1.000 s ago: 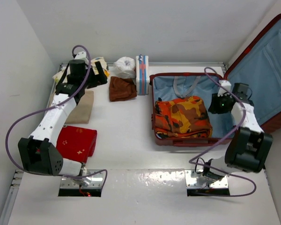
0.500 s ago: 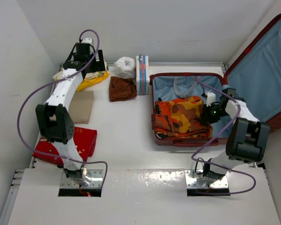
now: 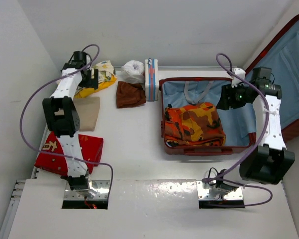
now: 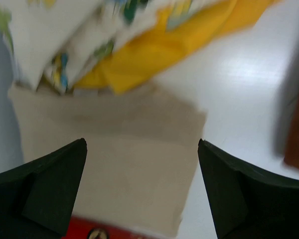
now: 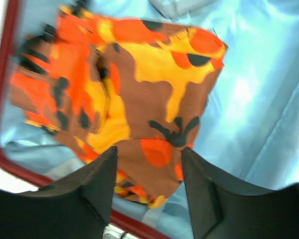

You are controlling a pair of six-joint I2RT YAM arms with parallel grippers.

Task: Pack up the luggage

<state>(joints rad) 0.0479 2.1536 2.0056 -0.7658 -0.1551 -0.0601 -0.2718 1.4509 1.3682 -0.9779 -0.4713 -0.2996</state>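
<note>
The luggage [image 3: 194,151], a dark red hard-shell suitcase with light blue lining, lies open at the right with its lid [image 3: 289,64] propped up. A folded orange, yellow and brown patterned cloth [image 3: 194,124] [image 5: 139,89] lies inside it. My right gripper [image 3: 225,99] [image 5: 149,152] hovers above that cloth's right side, open, with nothing between its fingers. My left gripper [image 3: 91,79] [image 4: 142,144] is at the far left, wide open and empty, over a beige folded cloth [image 4: 119,164] [image 3: 87,112], just below a yellow and white printed cloth [image 4: 139,55] [image 3: 98,74].
A brown cloth [image 3: 129,93], a white bag [image 3: 133,71] and a striped box [image 3: 151,79] sit at the back, left of the luggage. A red folded cloth with gold marks [image 3: 72,152] lies near the left arm's base. Walls close in at the left and back.
My right gripper has lifted off the orange cloth's right edge and moved back toward the lid, its jaws now apart. The left arm has swung further left, over the beige and yellow cloths.
</note>
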